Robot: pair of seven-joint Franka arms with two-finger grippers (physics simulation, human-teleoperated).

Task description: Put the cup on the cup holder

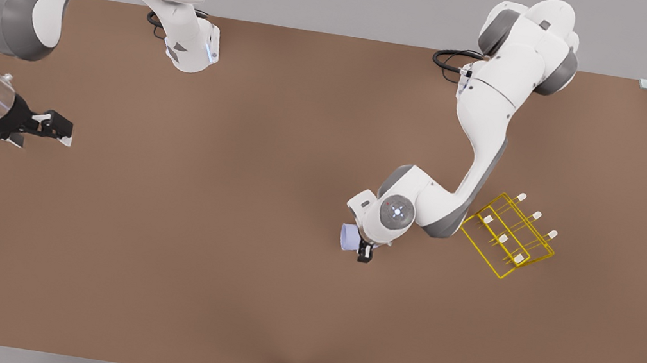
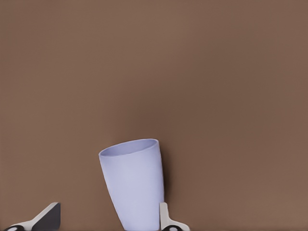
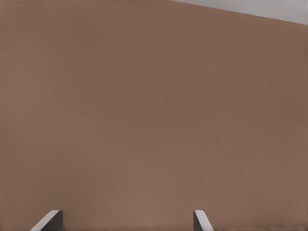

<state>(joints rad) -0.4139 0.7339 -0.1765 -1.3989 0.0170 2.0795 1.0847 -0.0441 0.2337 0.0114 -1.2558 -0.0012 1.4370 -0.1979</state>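
Brown bench (image 1: pixel 187 264) lies bare and wide toward its near edge and the front view's left. At its left edge the right gripper (image 1: pixel 60 128) waits with fingers spread. Right of middle, the left gripper (image 2: pixel 108 219) is spread around the cup (image 2: pixel 134 185), one finger (image 2: pixel 166 219) touching its side. This cup tilts, rim pointing away from the wrist. Just beside that arm stands the cup holder (image 1: pixel 508 236), near the right edge.

White arms, grey joint covers, black cables, black tools
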